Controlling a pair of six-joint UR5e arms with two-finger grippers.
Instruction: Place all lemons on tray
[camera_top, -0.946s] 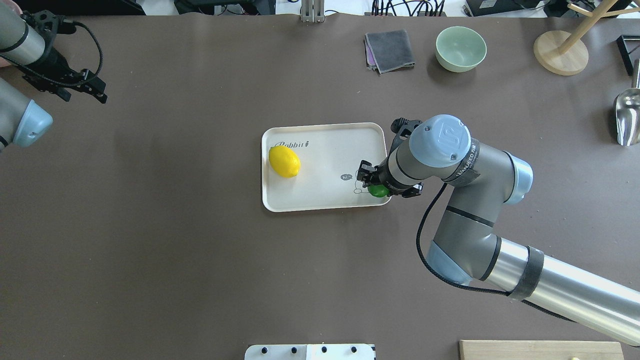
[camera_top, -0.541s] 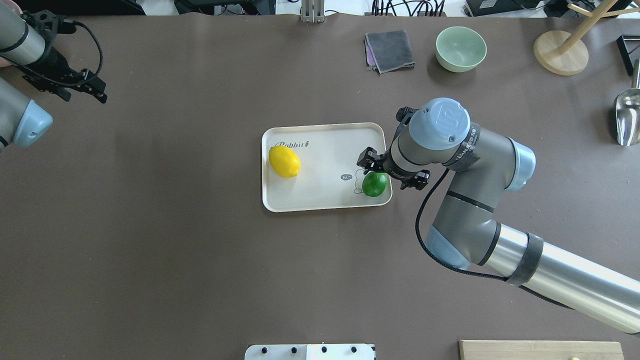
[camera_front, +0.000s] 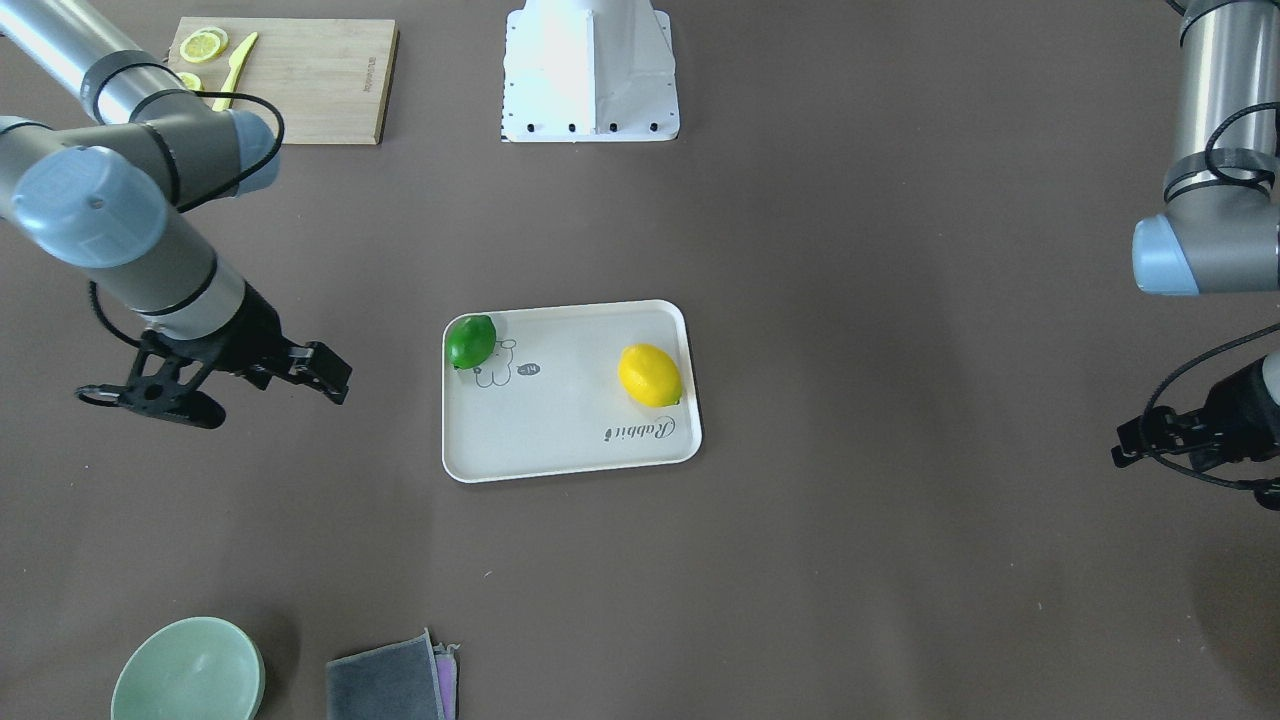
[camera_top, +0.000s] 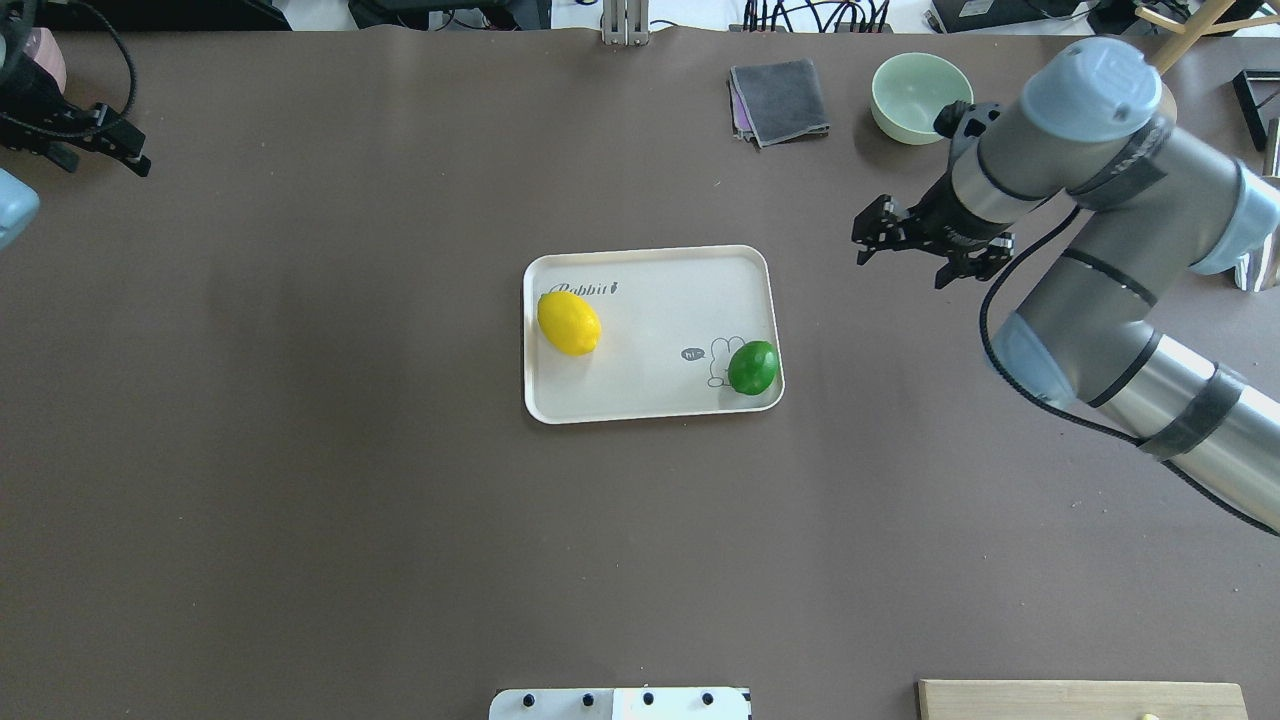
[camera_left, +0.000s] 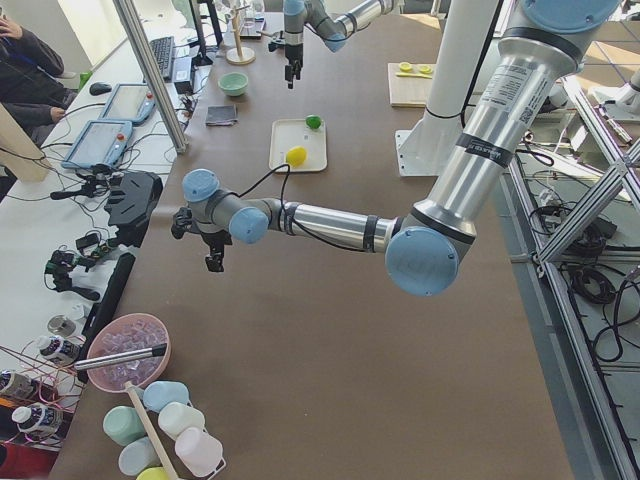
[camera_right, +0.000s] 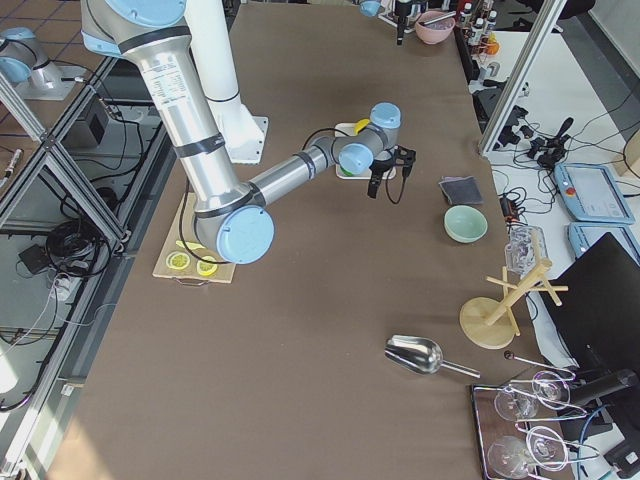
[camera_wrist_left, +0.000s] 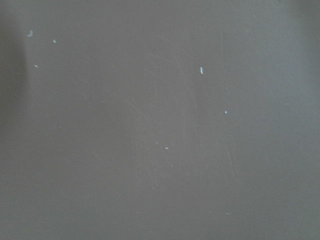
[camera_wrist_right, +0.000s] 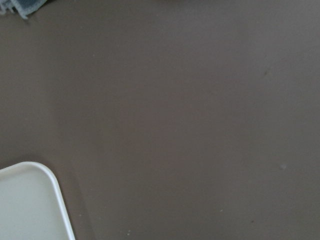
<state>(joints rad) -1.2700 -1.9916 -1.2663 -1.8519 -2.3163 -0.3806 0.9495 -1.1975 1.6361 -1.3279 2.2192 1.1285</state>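
The off-white tray (camera_top: 650, 385) lies mid-table. The yellow lemon (camera_top: 568, 322) rests near its left end by the "Rabbit" script. The green lemon (camera_top: 752, 367) rests in its near right corner beside the rabbit drawing. Both lemons also show in the front view, yellow (camera_front: 650, 375) and green (camera_front: 470, 341). My right gripper (camera_top: 930, 245) is open and empty, off the tray to its right, toward the bowl. My left gripper (camera_top: 95, 150) is open and empty at the far left edge. The right wrist view shows a tray corner (camera_wrist_right: 30, 200) and an edge of the grey cloth.
A pale green bowl (camera_top: 921, 97) and a folded grey cloth (camera_top: 779, 100) sit at the far side. A wooden stand (camera_top: 1120, 105) and a metal scoop (camera_top: 1255, 235) are at the right. A cutting board (camera_front: 285, 65) with lemon slices lies by the robot base (camera_front: 590, 70).
My right gripper let go of the green lemon, which now lies on the tray, and drew back up and to the right. My left gripper shifted farther left.
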